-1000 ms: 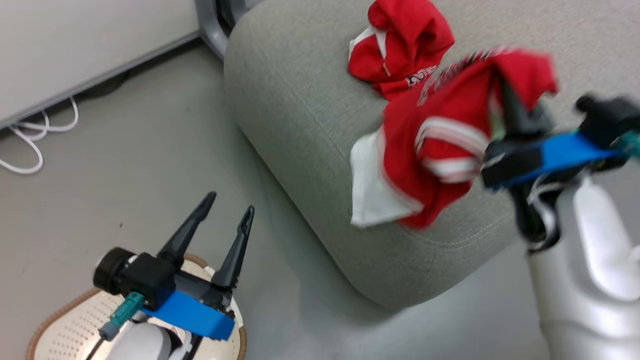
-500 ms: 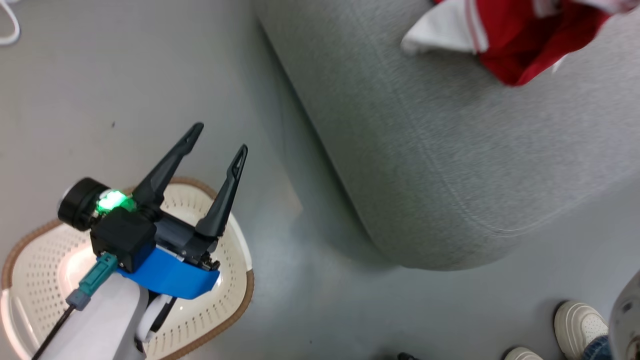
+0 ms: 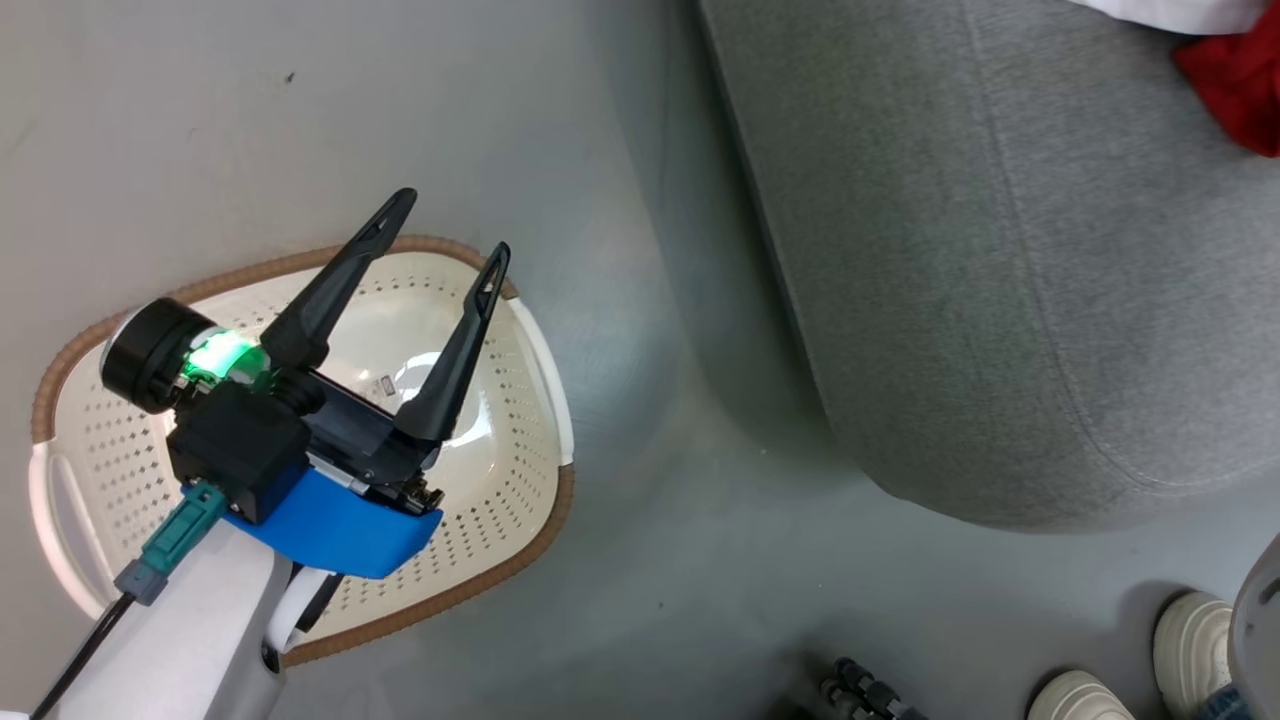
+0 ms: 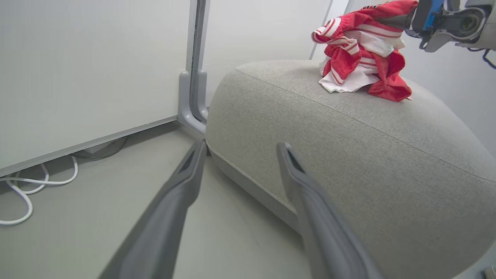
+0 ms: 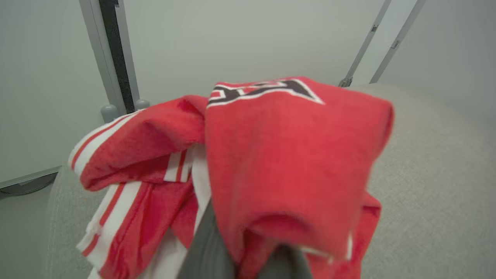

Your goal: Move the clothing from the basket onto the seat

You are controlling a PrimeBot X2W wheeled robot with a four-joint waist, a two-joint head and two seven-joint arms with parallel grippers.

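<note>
Head view: left gripper [image 3: 452, 222] hangs over the basket [image 3: 60, 350], fingers spread wide with nothing between them. The seat [image 3: 1000, 250] is off to its right, with a red scrap of the clothing [image 3: 1240, 90] at the far corner and a person's shoes [image 3: 1190, 640] nearer the camera. Left wrist view: the spread fingers point at the seat's flank; clothing bunched ahead and to the right, lower folds resting on the cushion top, upper end pinched by the right gripper [image 4: 403, 17]. Right wrist view: right fingers clamped together on the red cloth, which drapes over and ahead of them, seat beneath.
</note>
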